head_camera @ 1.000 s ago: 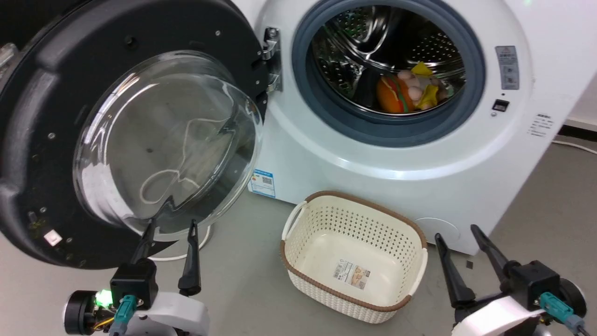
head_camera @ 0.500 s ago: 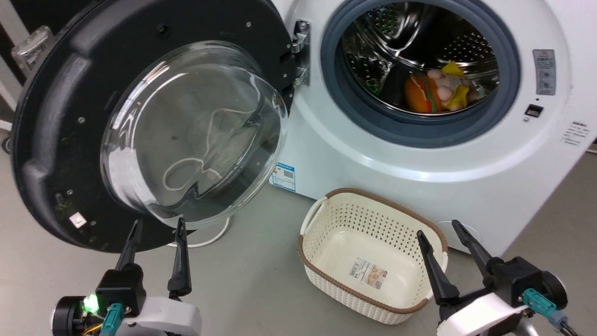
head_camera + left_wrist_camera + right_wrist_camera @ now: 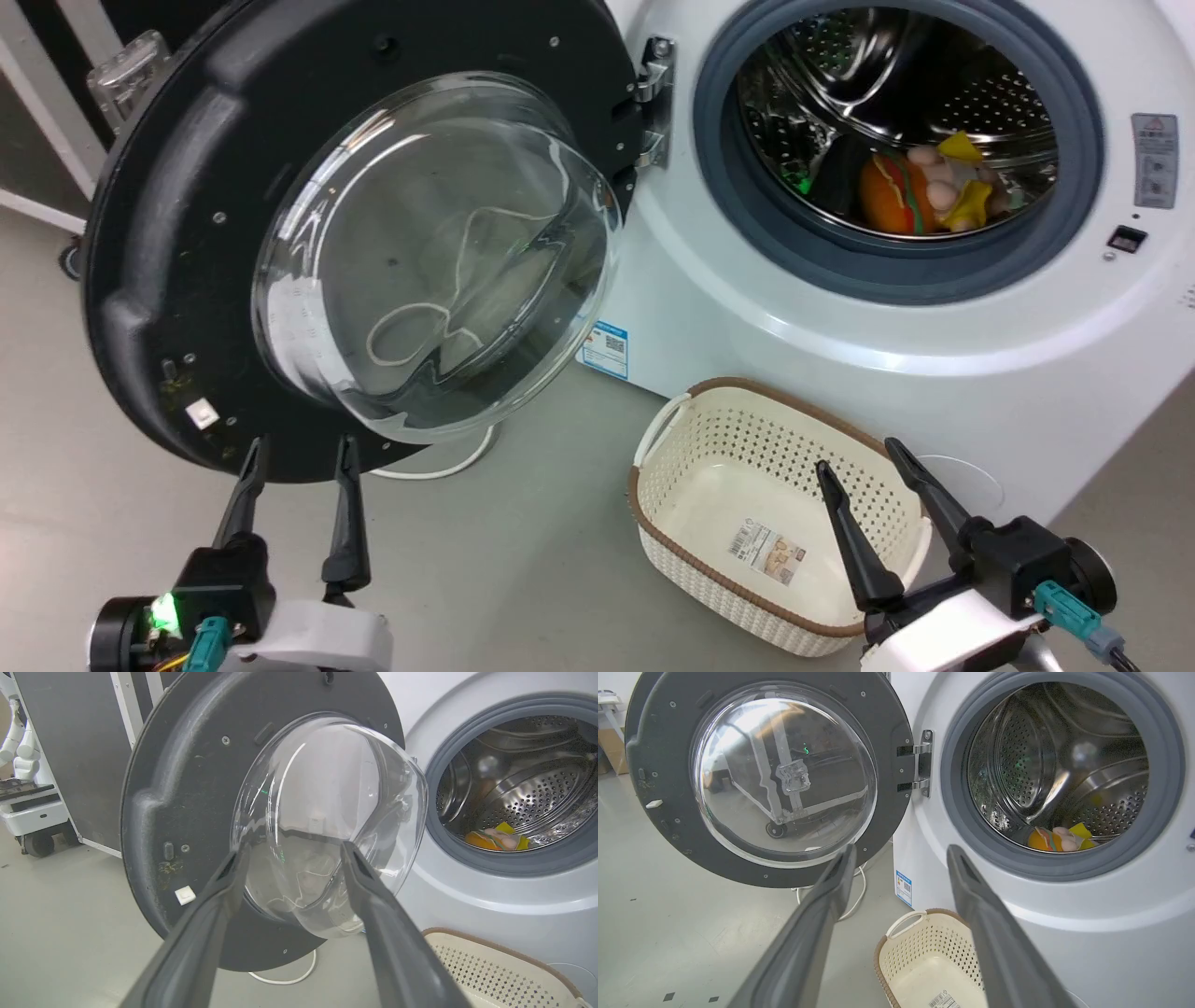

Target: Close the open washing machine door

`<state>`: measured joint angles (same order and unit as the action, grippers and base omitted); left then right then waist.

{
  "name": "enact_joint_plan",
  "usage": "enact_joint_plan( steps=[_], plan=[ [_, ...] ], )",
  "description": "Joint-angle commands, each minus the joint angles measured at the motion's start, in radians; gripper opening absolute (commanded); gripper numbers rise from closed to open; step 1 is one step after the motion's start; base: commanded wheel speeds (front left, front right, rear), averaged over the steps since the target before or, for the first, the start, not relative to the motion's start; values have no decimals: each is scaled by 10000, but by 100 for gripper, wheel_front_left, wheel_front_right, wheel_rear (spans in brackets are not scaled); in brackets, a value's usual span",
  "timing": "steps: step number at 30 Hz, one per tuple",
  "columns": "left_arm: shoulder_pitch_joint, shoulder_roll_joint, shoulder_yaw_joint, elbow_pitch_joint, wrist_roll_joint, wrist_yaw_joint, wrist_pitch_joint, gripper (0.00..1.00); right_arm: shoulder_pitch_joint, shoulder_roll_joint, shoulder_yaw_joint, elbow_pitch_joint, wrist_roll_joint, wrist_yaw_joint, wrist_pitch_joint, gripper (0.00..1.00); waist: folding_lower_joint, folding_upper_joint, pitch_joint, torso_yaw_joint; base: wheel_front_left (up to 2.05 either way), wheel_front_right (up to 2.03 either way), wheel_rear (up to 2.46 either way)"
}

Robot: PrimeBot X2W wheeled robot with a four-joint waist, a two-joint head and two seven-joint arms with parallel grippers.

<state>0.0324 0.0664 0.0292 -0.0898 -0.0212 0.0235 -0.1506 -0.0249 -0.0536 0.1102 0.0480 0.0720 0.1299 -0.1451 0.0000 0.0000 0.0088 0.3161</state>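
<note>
Left gripper (image 3: 301, 446): fingers spread wide, holding nothing, tips by the lower edge of the door (image 3: 159, 233); contact unclear. Right gripper (image 3: 856, 457): fingers also apart and empty, tips over the right side of a basket (image 3: 747, 429). The door stands swung wide, left of the machine (image 3: 747, 308), hinge (image 3: 653, 103) at its right edge. Bare floor (image 3: 523, 560) lies between door and basket.

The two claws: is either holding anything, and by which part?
Nothing is held. The left gripper is open, facing the washing machine door; the right gripper is open by the basket.
</note>
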Motion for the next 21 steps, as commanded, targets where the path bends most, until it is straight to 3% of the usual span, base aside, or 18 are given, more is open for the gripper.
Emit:
enact_joint_plan(
  steps=[1,8,10,21],
  plan=[
    [151,11,81,-61,-76,25,-88,100,-108,21,51,18,74,5,-144,100,0,0,11,79,0,0,0],
    [189,-6,227,-34,-110,37,-235,100,-99,23,79,42,116,5,-290,100,0,0,53,395,0,0,0],
    [194,2,236,-25,-141,-44,-277,0,-95,23,95,48,139,5,-332,100,0,0,64,485,0,0,0],
    [-611,316,1129,-623,-1069,-802,-506,0,41,26,-136,-161,121,6,-562,100,0,0,363,980,0,0,0]
  ],
)
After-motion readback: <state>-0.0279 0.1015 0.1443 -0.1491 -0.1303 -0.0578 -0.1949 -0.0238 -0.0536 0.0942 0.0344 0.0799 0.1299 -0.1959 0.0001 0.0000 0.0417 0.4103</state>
